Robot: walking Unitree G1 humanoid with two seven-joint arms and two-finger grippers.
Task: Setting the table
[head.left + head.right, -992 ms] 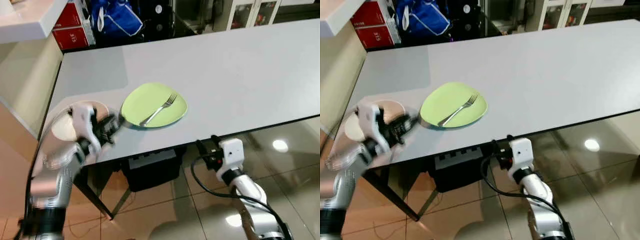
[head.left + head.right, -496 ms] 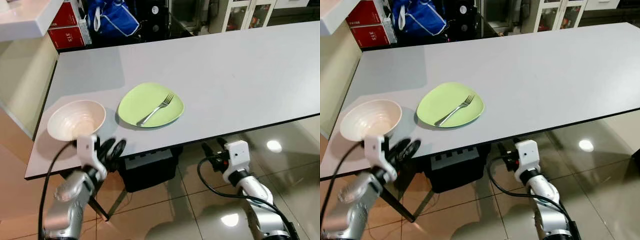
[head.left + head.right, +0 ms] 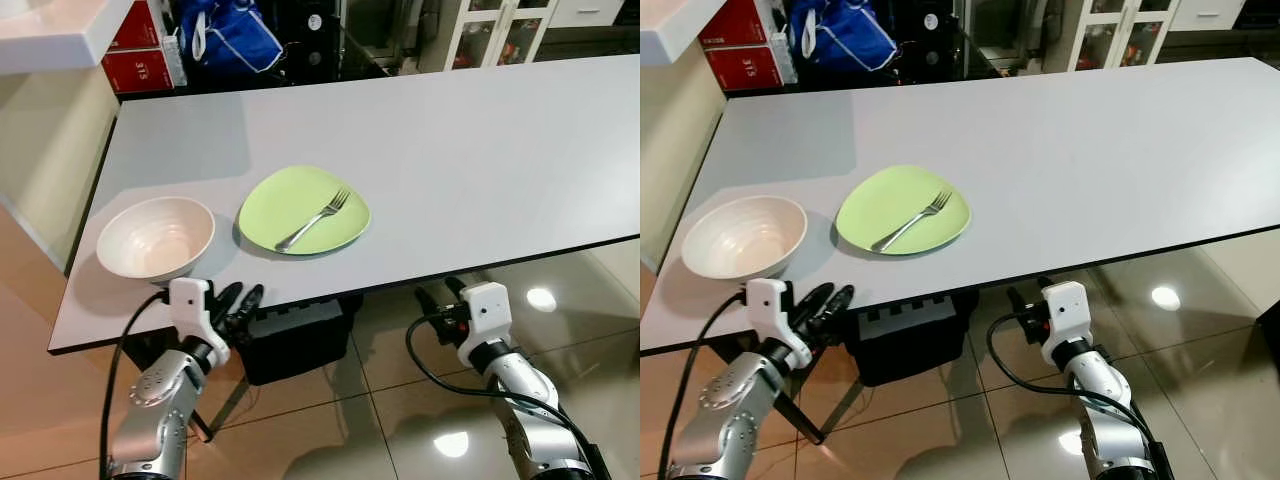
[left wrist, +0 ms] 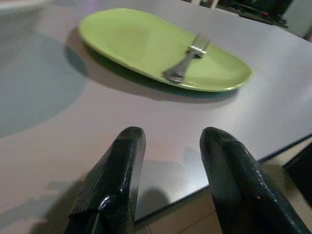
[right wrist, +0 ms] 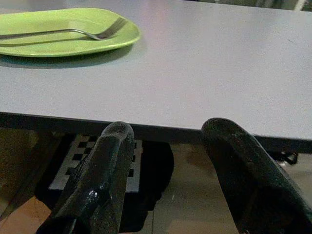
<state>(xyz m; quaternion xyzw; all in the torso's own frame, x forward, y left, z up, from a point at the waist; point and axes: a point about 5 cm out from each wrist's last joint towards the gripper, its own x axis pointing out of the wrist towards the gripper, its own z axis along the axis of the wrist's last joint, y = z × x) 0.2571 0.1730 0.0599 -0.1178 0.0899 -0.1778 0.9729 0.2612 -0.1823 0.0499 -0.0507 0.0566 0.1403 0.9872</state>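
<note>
Since a second ago your left gripper (image 3: 243, 299) has come away from the bowl and is now at the near edge, fingertips still over the table top, with its fingers parted and nothing between them. The cream bowl (image 3: 156, 237) is left standing upright near the table's (image 3: 480, 150) near left corner, just left of the green plate (image 3: 303, 209) and apart from it. The fork (image 3: 314, 219) lies across the plate, tines pointing far and right.

Your right gripper (image 3: 434, 298) sits under the near edge, further right, fingers spread and empty.

As for progress: plate, fork and bowl are all down, so you look well into the setting. The fork resting on the plate rather than beside it may yet need moving, though that is a judgement. Whether more pieces wait on the white counter (image 3: 55, 35) at far left you cannot tell, since so little of it shows.
</note>
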